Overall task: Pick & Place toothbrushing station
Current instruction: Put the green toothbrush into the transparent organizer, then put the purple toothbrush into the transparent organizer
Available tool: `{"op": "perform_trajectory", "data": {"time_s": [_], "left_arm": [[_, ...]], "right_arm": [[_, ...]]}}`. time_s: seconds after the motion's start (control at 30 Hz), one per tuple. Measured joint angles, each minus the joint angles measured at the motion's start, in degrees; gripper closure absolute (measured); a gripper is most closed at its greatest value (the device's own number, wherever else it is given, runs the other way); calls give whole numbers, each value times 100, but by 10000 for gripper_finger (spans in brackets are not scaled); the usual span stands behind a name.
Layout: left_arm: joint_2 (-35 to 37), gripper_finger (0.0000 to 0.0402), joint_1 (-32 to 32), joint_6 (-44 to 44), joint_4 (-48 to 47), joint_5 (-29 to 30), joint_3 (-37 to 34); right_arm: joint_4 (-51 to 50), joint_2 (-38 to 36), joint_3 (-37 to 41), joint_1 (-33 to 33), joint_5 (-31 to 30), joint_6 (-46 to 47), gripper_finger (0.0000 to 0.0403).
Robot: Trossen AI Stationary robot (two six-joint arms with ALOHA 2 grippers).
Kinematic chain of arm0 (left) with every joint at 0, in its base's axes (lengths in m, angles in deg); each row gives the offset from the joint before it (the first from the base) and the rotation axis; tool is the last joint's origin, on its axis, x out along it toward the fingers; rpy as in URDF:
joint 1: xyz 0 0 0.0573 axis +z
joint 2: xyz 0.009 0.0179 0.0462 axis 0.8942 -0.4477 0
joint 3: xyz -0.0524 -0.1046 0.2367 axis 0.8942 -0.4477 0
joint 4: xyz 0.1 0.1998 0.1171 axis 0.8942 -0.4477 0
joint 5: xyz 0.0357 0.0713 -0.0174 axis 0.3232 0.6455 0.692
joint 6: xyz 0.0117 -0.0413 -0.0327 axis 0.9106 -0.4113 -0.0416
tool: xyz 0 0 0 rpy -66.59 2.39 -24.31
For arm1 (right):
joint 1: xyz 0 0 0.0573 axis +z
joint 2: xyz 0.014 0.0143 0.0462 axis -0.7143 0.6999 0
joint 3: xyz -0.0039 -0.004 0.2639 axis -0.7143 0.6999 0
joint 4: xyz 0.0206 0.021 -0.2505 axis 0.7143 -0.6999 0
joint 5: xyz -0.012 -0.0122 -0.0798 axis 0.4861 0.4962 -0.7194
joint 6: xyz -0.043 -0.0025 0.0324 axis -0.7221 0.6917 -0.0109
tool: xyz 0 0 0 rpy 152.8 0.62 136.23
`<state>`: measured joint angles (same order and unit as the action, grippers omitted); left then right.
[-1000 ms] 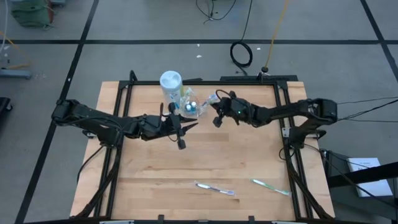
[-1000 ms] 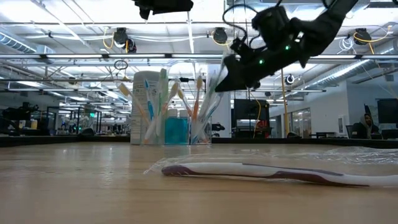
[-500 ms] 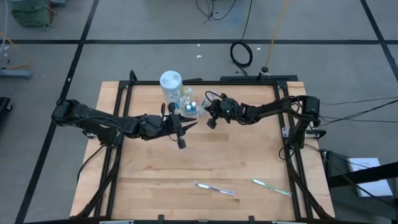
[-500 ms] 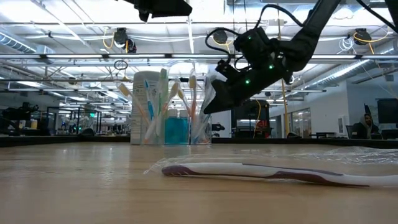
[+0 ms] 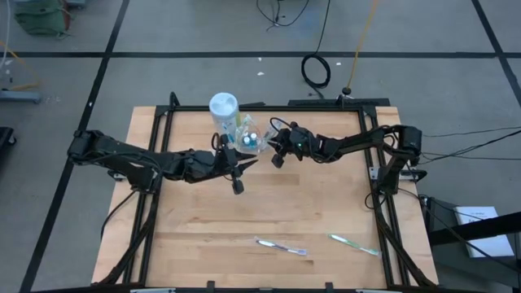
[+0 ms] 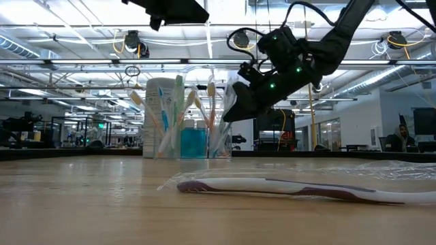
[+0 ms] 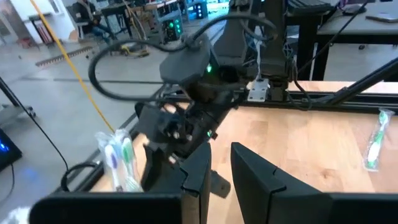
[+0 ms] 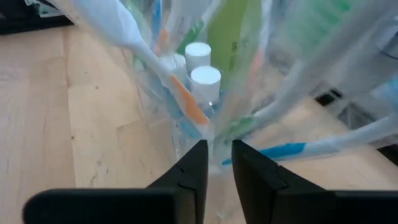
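Note:
The clear holder (image 5: 248, 140) stands at the table's far middle, packed with wrapped toothbrushes and small bottles of blue liquid with white caps (image 8: 205, 76); it also shows in the low view (image 6: 194, 139). My right gripper (image 5: 273, 154) is just to the right of the holder's top, starting to open on a clear-wrapped white toothbrush (image 6: 234, 88). My left gripper (image 5: 254, 162) hovers on the holder's near side, slightly open and empty, and its wrist view looks at the right gripper (image 7: 155, 168). My right gripper is releasing the wrapped toothbrush (image 8: 219, 148) from between its two fingers. It comes from the table's right, slanting down toward the holder. The brush is clear of the table, with its far end among the brushes in the holder; which part the fingers are on does not show.
A white cylinder (image 5: 224, 106) stands right behind the holder on its left. Two wrapped toothbrushes lie near the table's front edge, one in the middle (image 5: 281, 246) and one to its right (image 5: 354, 244). Bare wood lies between them and the arms.
My right gripper has gone toward the table's left and a little down, up to the holder's top, carrying the wrapped toothbrush in among the standing brushes. It has started to open.

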<state>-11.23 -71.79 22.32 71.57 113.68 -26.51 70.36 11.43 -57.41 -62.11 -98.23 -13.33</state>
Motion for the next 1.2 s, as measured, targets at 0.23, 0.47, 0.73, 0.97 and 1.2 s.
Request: {"op": "perform_trajectory", "data": {"time_s": [0.23,0.47,0.73,0.97,1.2], "left_arm": [[0,332,-117,-612,-532,-2,0],[-4,332,-285,-1004,-613,-768,0],[-245,332,-718,-962,238,-1451,0],[-1034,328,-1091,-334,1525,-1502,-4],[-1764,269,-1082,-610,1655,-1991,590]], "right_arm": [[-859,-598,1,0,0,-228,298],[-2451,-1369,1,152,20,212,280],[-4339,-1852,2,767,40,1107,283],[-5145,-2038,12,1810,73,1396,279],[-5655,-2279,5,2659,932,1754,277]]}}
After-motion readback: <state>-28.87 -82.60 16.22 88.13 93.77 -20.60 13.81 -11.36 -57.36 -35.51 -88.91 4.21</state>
